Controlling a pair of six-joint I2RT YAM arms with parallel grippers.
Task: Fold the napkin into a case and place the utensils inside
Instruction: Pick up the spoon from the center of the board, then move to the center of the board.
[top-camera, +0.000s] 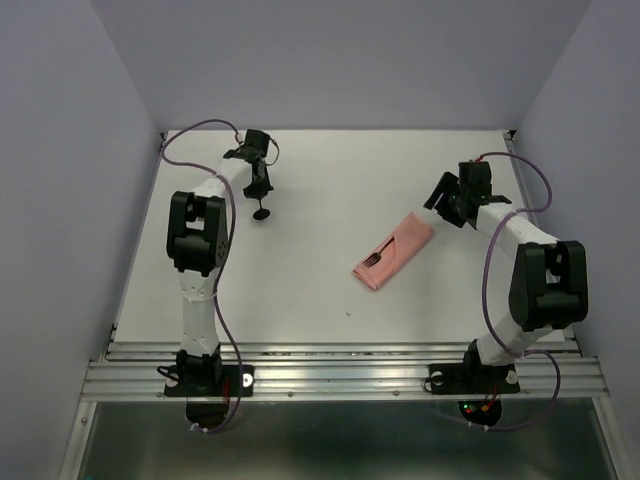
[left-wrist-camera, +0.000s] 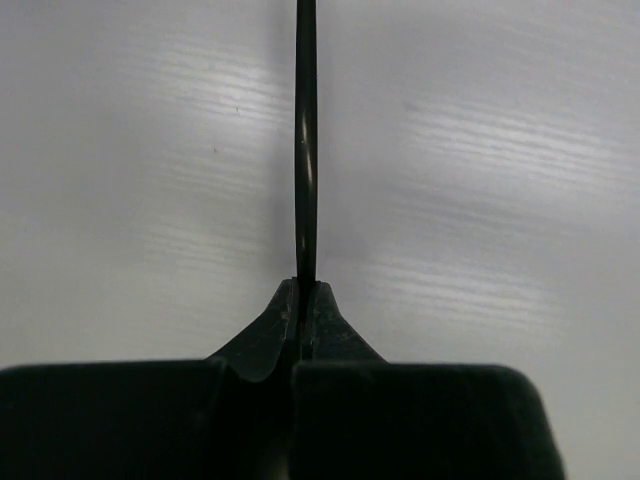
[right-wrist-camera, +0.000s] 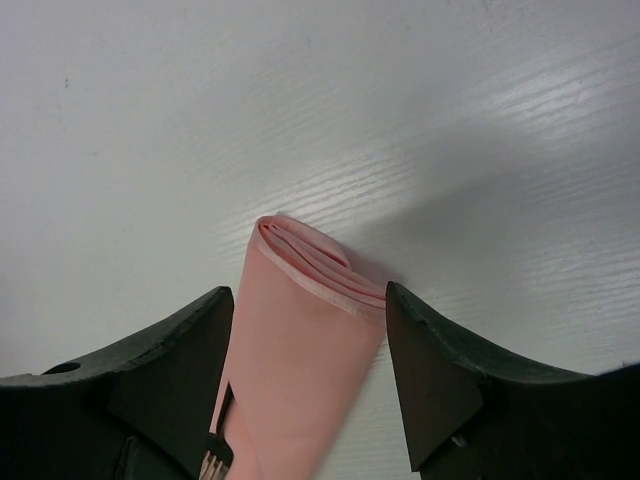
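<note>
The pink case (top-camera: 393, 252) lies flat toward 3 o'clock on the white table (top-camera: 300, 290), running from 8 o'clock to 2 o'clock, with the black fork (top-camera: 377, 258) tucked inside and its tines poking out at the 8 o'clock end. The right gripper (top-camera: 447, 205) sits at the case's 2 o'clock end, jaws released and spread wide on either side of the fold. At 10 o'clock the left gripper (top-camera: 260, 185) is clenched on the handle of the black spoon (top-camera: 262, 213).
</note>
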